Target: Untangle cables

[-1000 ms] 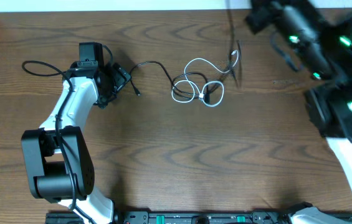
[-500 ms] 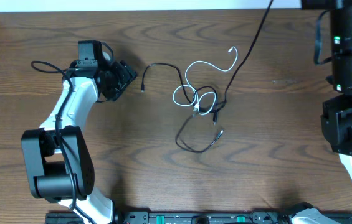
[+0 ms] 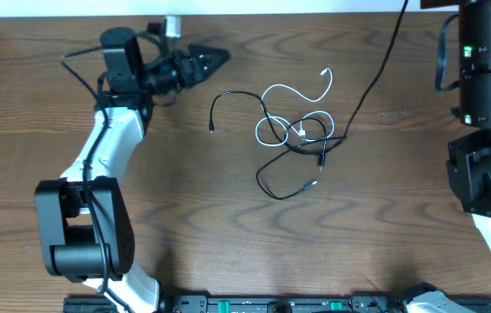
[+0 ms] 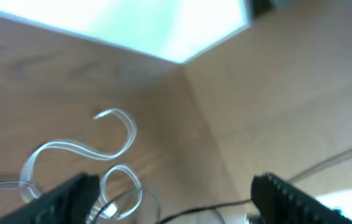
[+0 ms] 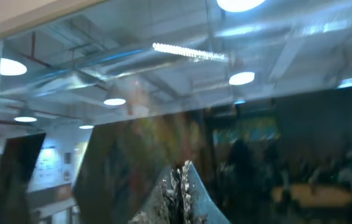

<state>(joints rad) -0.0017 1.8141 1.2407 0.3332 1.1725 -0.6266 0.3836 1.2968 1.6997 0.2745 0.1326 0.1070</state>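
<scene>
Three thin cables lie tangled mid-table. The white cable [image 3: 293,109] loops through a knot; it also shows in the left wrist view [image 4: 116,121]. A short black cable [image 3: 232,94] arcs left from the knot to a plug. A black loop [image 3: 267,178] lies in front of it. The long black cable [image 3: 375,69] runs taut from the knot up off the top edge, beside the right arm. My left gripper [image 3: 215,59] [image 4: 176,186] is open and empty, left of the tangle. My right gripper [image 5: 182,171] has its jaws pressed together and points away from the table; the cable between them is not discernible.
The right arm's body [image 3: 488,78] fills the right edge. The left arm [image 3: 110,148] curves along the left side with its own thick black wire. A pale wall edge [image 3: 228,7] runs along the back of the table.
My left gripper has swung up and to the right toward the back edge. The tangle has shifted slightly right. The long black cable now slants further to the right.
</scene>
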